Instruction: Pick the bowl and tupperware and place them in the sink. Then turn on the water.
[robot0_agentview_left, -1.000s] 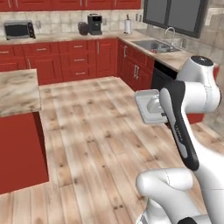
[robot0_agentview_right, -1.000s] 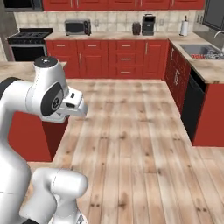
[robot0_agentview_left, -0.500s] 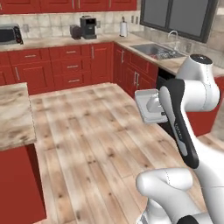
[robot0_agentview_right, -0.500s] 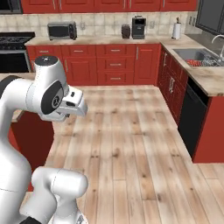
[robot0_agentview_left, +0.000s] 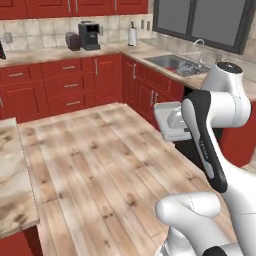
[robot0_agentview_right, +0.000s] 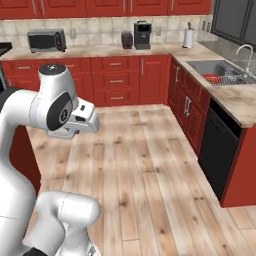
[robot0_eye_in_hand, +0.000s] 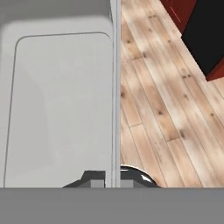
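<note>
Tupperware (robot0_eye_in_hand: 61, 105) sits pinched by its rim in the closed gripper (robot0_eye_in_hand: 114, 181), well short of the sink (robot0_agentview_right: 220, 70) (red bowl (robot0_agentview_right: 212, 78) apparently already inside), so carry it level until directly above the basin before releasing.

Matt grey plastic tupperware (robot0_eye_in_hand: 61, 105), grained wood floor (robot0_eye_in_hand: 162, 100), brushed metal sink (robot0_agentview_right: 216, 68)

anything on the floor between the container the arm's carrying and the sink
Nothing visible does. The grey container is held at the end effector, and open wood floor runs toward the counter with the sink, where a red bowl shows.
</note>
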